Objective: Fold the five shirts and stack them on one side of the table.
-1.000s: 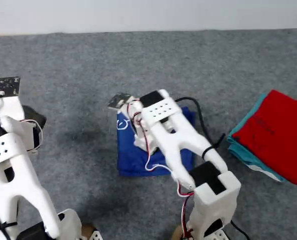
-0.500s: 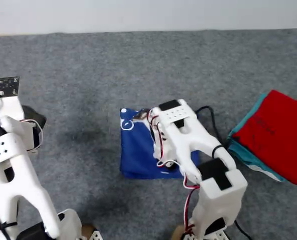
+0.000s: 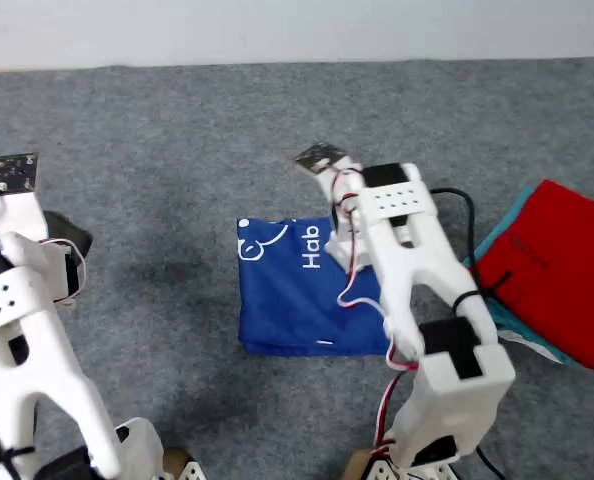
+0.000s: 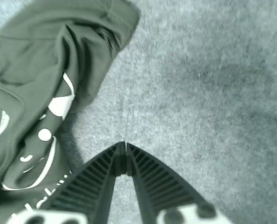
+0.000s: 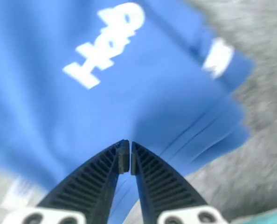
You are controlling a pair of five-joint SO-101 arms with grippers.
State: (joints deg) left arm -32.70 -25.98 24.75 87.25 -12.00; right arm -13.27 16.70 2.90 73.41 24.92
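The folded blue shirt lies flat in the middle of the grey desk, its white lettering facing up. The right gripper hovers just over the side of that shirt nearest the stack, its jaws pressed together with nothing between them. Over on the right side of the desk sits the stack, a red shirt on top of a teal shirt whose edge peeks out beneath. Well apart, on the left, the left gripper hangs above bare desk, also pressed together and holding nothing. A crumpled dark shirt with white print lies just beside it.
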